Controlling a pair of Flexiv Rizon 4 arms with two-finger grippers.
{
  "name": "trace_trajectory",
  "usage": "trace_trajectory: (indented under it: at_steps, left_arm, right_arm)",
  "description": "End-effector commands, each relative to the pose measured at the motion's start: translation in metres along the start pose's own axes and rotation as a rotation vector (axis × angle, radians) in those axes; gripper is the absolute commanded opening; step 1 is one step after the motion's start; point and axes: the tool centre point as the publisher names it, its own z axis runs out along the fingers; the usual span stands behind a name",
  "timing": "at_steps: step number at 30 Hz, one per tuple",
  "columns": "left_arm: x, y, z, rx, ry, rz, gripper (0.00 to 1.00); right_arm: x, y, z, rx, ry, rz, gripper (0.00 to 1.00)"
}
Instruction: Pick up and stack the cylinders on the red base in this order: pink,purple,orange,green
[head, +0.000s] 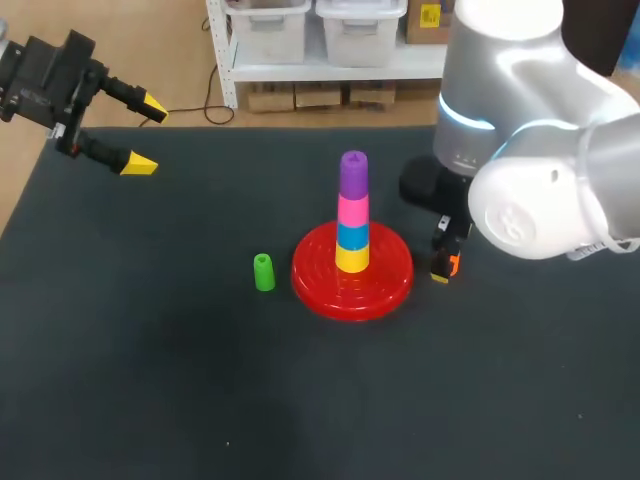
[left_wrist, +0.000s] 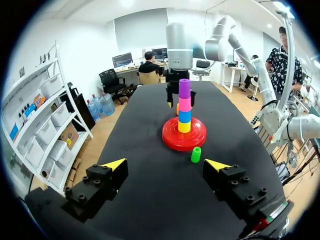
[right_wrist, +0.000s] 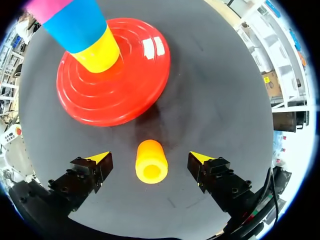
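- Right wrist view: the right gripper (right_wrist: 150, 158) is spread wide, with a yellow tip on either side of the orange cylinder (right_wrist: 151, 162) and neither touching it, so nothing is gripped yet.
- The cylinder sits on the dark table just beside the red base (right_wrist: 137, 87) with its hollow end facing the camera. It stands upright.
- The step in hand appears to be the orange pick. Keep the fingers centred on the rounded wall, go low enough to catch the body rather than the rim, and close gently, as smooth plastic may squirt out sideways.
- The base is a glossy disc with concentric ridges. The yellow cylinder (right_wrist: 100, 52) and the blue one (right_wrist: 75, 25) above it look slightly tapered.
- Head view: the purple cylinder (head: 353, 172) tops the pink one (head: 352, 211), so orange goes next. The tower is tall and narrow, so a straight vertical descent suits it.
- The green cylinder (head: 263, 272) stands apart on the base's other side.
- Left wrist view: the left gripper (left_wrist: 166, 164) hangs open and empty, well back from the stack, above the matte black tabletop (left_wrist: 150, 200).
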Motion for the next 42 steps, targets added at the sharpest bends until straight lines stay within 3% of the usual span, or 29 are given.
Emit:
trace_trajectory:
  at_steps: [1,11,12,13,16,36,39,42]
  left_arm:
    - [0.001,0.000,0.000,0.001,0.000,0.001,1.00]
    - [0.001,0.000,0.000,0.001,0.000,0.001,1.00]
    - [0.001,0.000,0.000,0.001,0.000,0.001,1.00]
    - [0.001,0.000,0.000,0.001,0.000,0.001,1.00]
    - [0.001,0.000,0.000,0.001,0.000,0.001,1.00]
    - [0.001,0.000,0.000,0.001,0.000,0.001,1.00]
    - [0.001,0.000,0.000,0.001,0.000,0.001,1.00]
    - [0.001,0.000,0.000,0.001,0.000,0.001,1.00]
  right_arm:
    - [0.000,-0.001,-0.002,0.004,-0.003,0.005,1.00]
    - [-0.001,-0.009,-0.006,0.011,-0.006,0.018,1.00]
    - [-0.001,-0.009,-0.006,0.010,-0.007,0.019,0.93]
    - [-0.001,-0.009,-0.006,0.010,-0.006,0.020,0.54]
    - [-0.001,-0.010,-0.007,0.008,-0.004,0.018,0.00]
    - [-0.001,-0.005,-0.007,-0.005,-0.004,-0.003,0.00]
    - [-0.004,-0.004,-0.020,-0.043,-0.066,-0.007,0.00]
    - [-0.009,-0.005,-0.048,-0.008,-0.086,-0.069,0.00]
